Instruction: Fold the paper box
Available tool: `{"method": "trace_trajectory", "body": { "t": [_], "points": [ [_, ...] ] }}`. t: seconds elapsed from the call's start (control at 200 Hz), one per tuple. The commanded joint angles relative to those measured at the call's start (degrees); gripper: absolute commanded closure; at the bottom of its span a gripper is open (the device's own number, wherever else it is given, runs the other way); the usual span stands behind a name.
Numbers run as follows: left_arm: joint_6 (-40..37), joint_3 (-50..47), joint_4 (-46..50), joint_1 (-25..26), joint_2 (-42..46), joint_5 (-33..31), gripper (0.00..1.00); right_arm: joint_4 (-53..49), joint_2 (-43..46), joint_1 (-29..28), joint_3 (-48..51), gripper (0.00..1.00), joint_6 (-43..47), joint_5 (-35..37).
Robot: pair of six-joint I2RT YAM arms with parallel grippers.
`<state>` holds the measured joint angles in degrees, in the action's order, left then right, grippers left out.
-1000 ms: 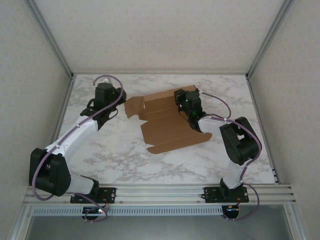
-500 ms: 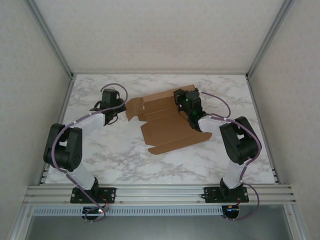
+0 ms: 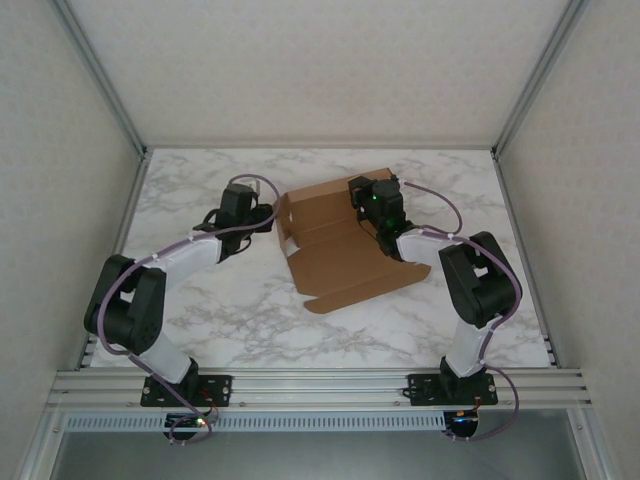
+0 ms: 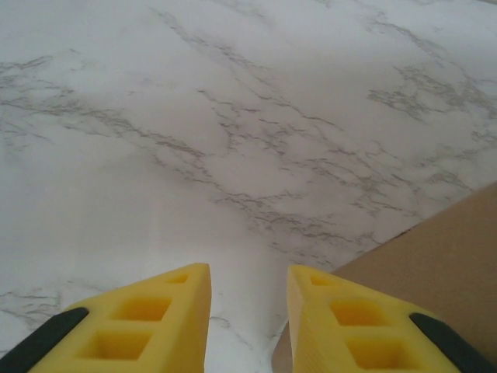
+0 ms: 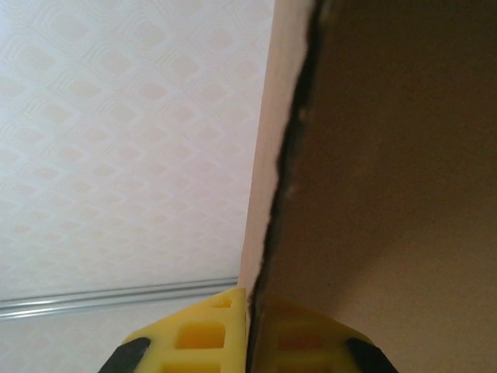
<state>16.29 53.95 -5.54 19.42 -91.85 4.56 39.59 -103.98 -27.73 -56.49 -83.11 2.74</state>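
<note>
While right hand (image 5: 249,303) pinches brown paper box (image 3: 345,262), left hand (image 4: 248,286) parted — veined marble (image 4: 233,116).

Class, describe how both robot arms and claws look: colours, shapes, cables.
The left arm and right arm have white shells, black joints and a purple cable. A green light glows on the right wrist. The left claw and right claw have yellow wedge fingers with square cut-outs and black pads.

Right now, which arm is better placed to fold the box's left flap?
Left. The left gripper sits open beside the paper box's left edge; the right gripper is clamped on its far panel.
</note>
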Motion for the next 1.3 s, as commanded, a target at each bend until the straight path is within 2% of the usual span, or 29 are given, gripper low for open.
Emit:
{"method": "trace_trajectory", "body": {
  "t": [0.0,0.391,0.501,0.721,0.941,1.297],
  "points": [
    [-0.85,-0.99,-2.76,2.01,2.73,3.51,0.67,-3.83,-1.39,-0.66,-0.76,1.00,2.55,-1.82],
    [0.93,-1.60,-5.72,2.28,2.19,3.42,0.64,-1.36,-4.17,-0.61,-1.28,1.00,2.43,-4.59],
    [1.01,-2.53,-6.47,3.81,2.38,3.68,0.60,-1.05,-4.28,-0.65,-0.95,1.00,2.38,-4.59],
    [1.06,-5.25,-7.47,6.80,4.03,0.97,0.58,-0.11,-4.14,-0.66,0.00,1.00,1.99,-4.00],
    [1.40,-7.53,-9.03,8.50,6.15,0.10,0.55,1.66,-3.57,-0.64,1.37,1.00,1.53,-3.34],
    [2.64,-9.55,-12.62,10.26,4.91,-1.40,0.48,3.72,-3.16,-0.66,3.34,1.00,1.55,-4.13]
  ]
}}
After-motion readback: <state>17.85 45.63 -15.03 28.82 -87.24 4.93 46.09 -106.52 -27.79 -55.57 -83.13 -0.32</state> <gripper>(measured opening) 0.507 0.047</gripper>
